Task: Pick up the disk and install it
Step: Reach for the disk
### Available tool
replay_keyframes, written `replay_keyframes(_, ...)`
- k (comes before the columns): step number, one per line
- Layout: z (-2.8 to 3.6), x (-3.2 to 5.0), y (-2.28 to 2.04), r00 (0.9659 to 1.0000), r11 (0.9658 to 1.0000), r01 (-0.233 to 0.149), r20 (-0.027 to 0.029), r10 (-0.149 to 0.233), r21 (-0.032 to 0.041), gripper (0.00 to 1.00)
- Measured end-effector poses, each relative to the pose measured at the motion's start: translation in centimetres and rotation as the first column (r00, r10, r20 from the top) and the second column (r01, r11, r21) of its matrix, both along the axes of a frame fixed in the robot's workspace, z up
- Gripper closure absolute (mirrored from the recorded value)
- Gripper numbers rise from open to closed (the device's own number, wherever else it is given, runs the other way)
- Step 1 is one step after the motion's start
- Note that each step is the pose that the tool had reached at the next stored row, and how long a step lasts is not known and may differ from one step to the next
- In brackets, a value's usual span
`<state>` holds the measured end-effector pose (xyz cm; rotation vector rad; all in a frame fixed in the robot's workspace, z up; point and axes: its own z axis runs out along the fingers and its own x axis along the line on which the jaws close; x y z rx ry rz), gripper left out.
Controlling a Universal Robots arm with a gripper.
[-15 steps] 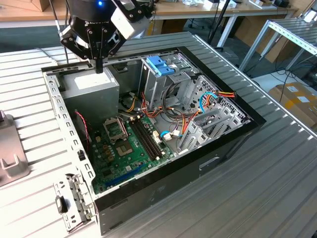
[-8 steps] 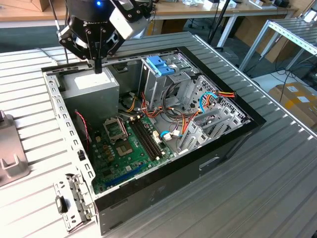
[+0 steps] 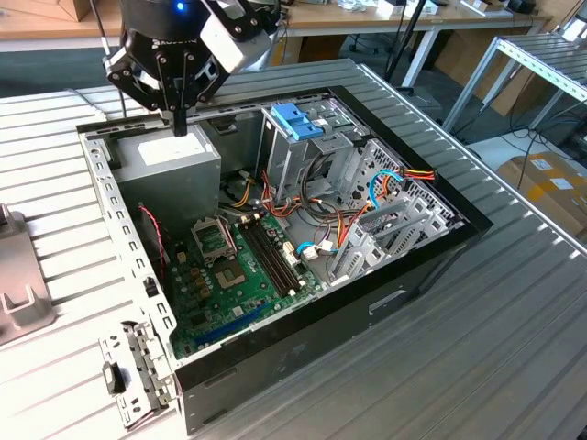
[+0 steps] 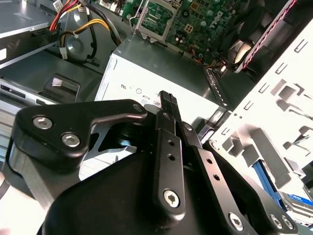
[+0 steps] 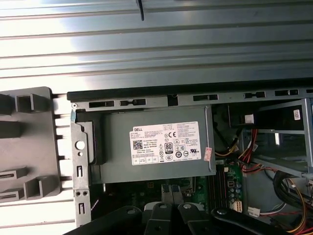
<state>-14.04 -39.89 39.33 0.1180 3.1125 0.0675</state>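
My gripper [image 3: 180,122] hangs over the back corner of the open computer case [image 3: 138,275], at the exterior view's left. Its two black fingers are shut together with nothing between them. In the second wrist view the fingertips [image 4: 167,99] point down at the grey power supply box [image 4: 146,73]. What looks like the disk [image 4: 296,200], a flat piece with a white label and blue band, peeks in beyond the case's perforated wall in the second wrist view; most of it is hidden. The gripper is apart from it.
The grey power supply box [image 3: 170,160] with a white sticker [image 5: 165,143] lies under the gripper. An upright metal cage with a blue plastic top [image 3: 295,121] stands mid-case, beside coloured cables [image 3: 385,183]. The green motherboard [image 3: 238,266] lies low. A grey fixture [image 3: 18,293] sits outside the case.
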Motion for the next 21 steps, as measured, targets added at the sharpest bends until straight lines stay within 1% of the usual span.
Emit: replay_keyframes(21, 0.0, -0.75, 0.0, 1.0, 1.0, 0.0, 0.0, 0.0, 0.0001, 0.89)
